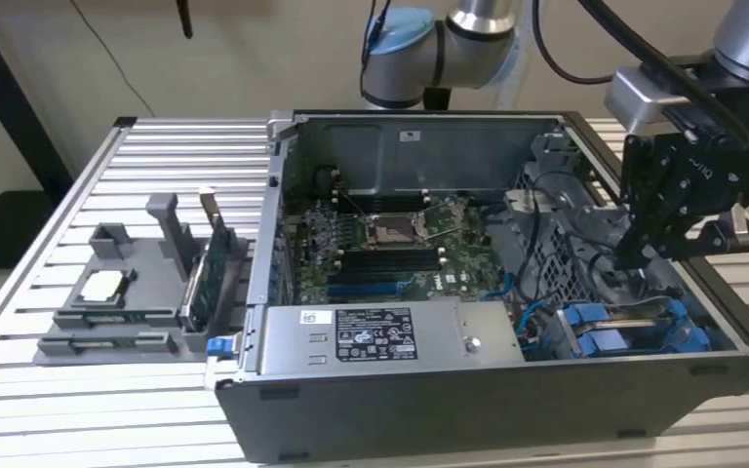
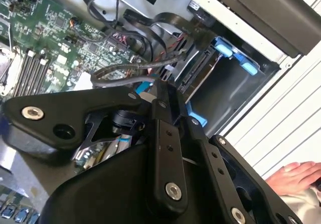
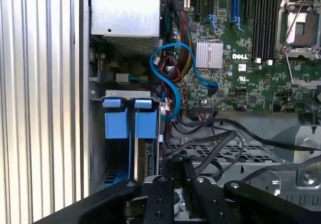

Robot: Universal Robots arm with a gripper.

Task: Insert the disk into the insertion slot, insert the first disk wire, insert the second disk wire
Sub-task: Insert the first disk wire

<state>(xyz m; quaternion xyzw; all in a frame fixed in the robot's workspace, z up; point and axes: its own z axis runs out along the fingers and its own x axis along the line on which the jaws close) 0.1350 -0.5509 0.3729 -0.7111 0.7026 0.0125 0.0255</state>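
Fingers (image 2: pixel 165 133) drawn close together, barely any gap. Can't tell whether they pinch anything.

Gripper (image 1: pixel 640 250) points down inside the computer case (image 1: pixel 479 409), on the exterior view's right side, just far of the blue carrier. Loose black cables (image 3: pixel 220 143) lie under and around the tips in both wrist views.

Disk (image 1: pixel 596 331) in its blue carrier sits in the slot (image 2: pixel 230 98), at the near corner of the case on the exterior view's right. Blue tabs stick out at the slot mouth. One blue cable (image 3: pixel 168 78) loops from beside the slot to the motherboard (image 1: pixel 388 244).

Silver power box (image 1: pixel 374 333) along the near wall, left of the slot.

Grey parts holder (image 1: pixel 128 302) stands on the slatted table (image 1: pixel 167 156), left of the case and apart from it.

A person's hand (image 2: pixel 296 174) rests on the table outside the case, in the second wrist view.
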